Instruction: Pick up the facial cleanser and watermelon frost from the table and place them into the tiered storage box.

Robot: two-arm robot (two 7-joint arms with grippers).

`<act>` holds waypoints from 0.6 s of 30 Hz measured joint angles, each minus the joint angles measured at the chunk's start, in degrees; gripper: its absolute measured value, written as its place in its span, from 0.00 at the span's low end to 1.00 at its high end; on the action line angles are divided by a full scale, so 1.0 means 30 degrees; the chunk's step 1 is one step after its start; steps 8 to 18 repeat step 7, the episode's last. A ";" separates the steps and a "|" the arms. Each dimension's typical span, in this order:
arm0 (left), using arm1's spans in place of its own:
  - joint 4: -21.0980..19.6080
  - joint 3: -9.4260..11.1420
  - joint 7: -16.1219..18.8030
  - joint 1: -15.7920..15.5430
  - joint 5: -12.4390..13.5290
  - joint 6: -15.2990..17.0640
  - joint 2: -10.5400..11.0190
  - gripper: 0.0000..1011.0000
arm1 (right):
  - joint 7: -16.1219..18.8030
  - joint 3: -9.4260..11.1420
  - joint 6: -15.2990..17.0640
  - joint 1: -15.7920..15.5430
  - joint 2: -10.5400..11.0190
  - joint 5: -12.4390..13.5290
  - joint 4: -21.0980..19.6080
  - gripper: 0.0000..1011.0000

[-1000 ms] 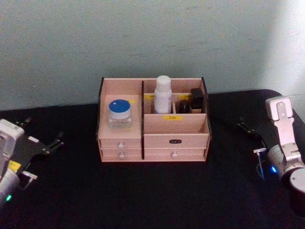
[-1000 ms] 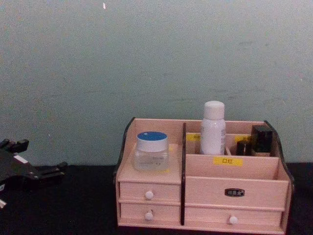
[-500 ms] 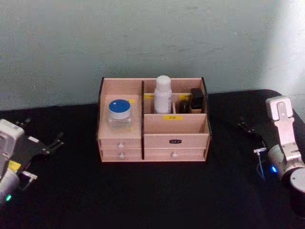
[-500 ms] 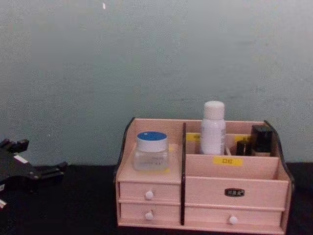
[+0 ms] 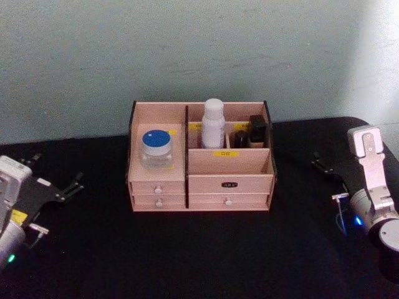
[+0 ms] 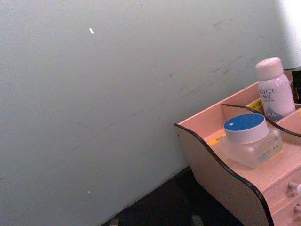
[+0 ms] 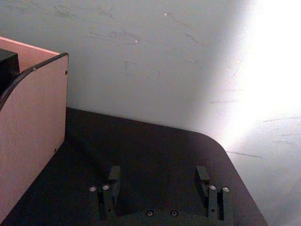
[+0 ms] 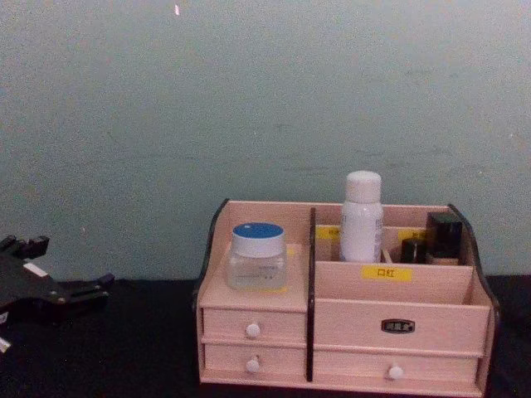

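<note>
Facial cleanser [image 5: 212, 123] upright in tiered storage box [image 5: 199, 184] rear compartment, watermelon frost [image 5: 156, 147] on its left shelf; left gripper [image 5: 68, 186] and right gripper [image 7: 160, 181] spread empty near desk's side edges

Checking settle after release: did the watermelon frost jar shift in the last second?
No. The watermelon frost sits in the same spot on the tiered storage box left shelf.

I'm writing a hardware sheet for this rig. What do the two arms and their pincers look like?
Both arms are silvery-grey metal with rounded joints. The left pincer is black, with thin dark fingers, a yellow sticker and a green light on the arm behind it. The right pincer is also black, with screw-studded fingers, a thin wire and a blue light near its wrist.
</note>
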 joint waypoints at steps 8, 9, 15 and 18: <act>0.0000 0.0000 0.0000 -0.0001 0.0000 0.0000 0.0000 0.99 | 0.0000 0.0000 0.0002 0.0000 0.0000 -0.0001 0.0002 0.99; 0.0000 0.0000 0.0000 -0.0001 0.0000 0.0000 0.0000 0.99 | 0.0000 0.0000 0.0002 0.0000 0.0000 -0.0001 0.0002 0.99; 0.0000 0.0000 0.0000 -0.0001 0.0000 0.0000 0.0000 0.99 | 0.0000 0.0000 0.0002 0.0000 0.0000 -0.0001 0.0002 0.99; 0.0000 0.0000 0.0000 -0.0001 0.0000 0.0000 0.0000 0.99 | 0.0000 0.0000 0.0002 0.0000 0.0000 -0.0001 0.0002 0.99</act>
